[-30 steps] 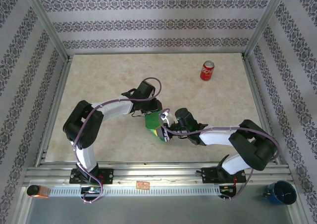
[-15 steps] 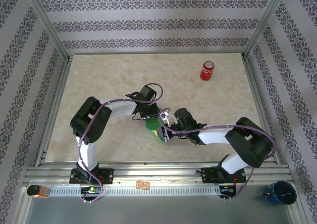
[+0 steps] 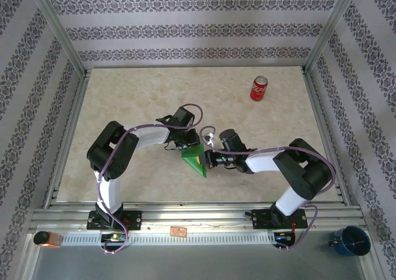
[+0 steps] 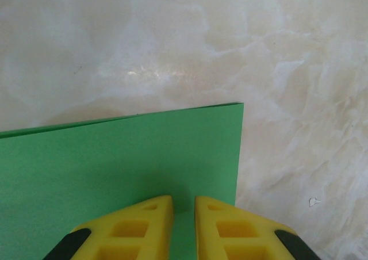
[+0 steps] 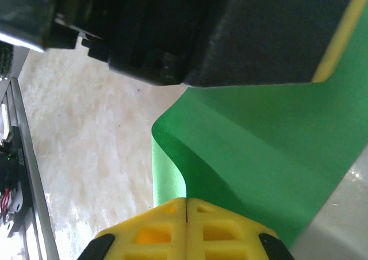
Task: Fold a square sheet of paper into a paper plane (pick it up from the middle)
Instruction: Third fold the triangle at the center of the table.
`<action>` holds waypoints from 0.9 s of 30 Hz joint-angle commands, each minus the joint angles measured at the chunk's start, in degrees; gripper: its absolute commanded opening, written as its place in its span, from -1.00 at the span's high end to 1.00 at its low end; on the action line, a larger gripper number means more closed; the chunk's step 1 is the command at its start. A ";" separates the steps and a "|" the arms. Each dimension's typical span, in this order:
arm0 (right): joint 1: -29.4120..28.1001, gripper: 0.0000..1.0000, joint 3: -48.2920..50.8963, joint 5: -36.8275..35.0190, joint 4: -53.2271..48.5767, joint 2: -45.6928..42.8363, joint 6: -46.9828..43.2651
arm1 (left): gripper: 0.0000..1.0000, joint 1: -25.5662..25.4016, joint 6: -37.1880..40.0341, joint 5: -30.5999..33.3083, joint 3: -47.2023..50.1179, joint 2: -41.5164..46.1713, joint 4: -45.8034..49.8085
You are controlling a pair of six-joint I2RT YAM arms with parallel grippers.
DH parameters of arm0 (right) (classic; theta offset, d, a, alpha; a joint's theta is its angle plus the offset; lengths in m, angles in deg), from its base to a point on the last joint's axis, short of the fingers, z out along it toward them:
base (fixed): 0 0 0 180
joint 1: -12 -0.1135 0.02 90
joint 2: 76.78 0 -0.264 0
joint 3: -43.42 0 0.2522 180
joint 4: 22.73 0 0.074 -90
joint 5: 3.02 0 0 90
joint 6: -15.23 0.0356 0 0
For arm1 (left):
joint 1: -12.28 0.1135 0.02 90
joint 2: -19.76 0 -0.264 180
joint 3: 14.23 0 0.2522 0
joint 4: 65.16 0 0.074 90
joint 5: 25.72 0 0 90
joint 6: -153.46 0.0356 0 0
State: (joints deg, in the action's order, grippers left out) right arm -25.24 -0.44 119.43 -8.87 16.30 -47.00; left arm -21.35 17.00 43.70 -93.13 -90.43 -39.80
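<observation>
The left gripper [image 4: 184, 198] stands a slit apart, its tips down on the paper [image 4: 115, 156], which spreads flat ahead of them. It is likely pinning the sheet for a crease, though I cannot tell whether it grips. The right gripper [image 5: 187, 201] is closed tight on the paper's curled edge, probably to carry it over as a fold. One sheet, two grippers, and one can [image 3: 258, 88] well beyond both jaws.

Left arm [image 3: 133, 134] and right arm [image 3: 272, 159] bend inward, wrists nearly meeting. Left gripper [image 3: 187, 147]: yellow fingers [image 4: 135, 228] a narrow gap apart, angled downward. Right gripper [image 3: 208, 158]: yellow fingers [image 5: 152, 231] pressed flat together, no gap.
</observation>
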 commanded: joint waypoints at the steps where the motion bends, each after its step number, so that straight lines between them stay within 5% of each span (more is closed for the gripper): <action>1: 0.26 1.00 -1.18 -0.39 -1.19 0.77 -0.20 | 0.62 0.32 1.01 0.68 0.90 -0.62 3.26; 27: 0.41 1.00 -3.91 -6.08 -5.83 1.86 -2.53 | 0.63 0.31 0.50 0.51 1.02 0.24 3.09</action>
State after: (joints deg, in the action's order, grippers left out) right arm -25.24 -3.24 114.62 -13.62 18.26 -48.07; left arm -21.35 17.00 43.52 -93.16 -90.37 -39.80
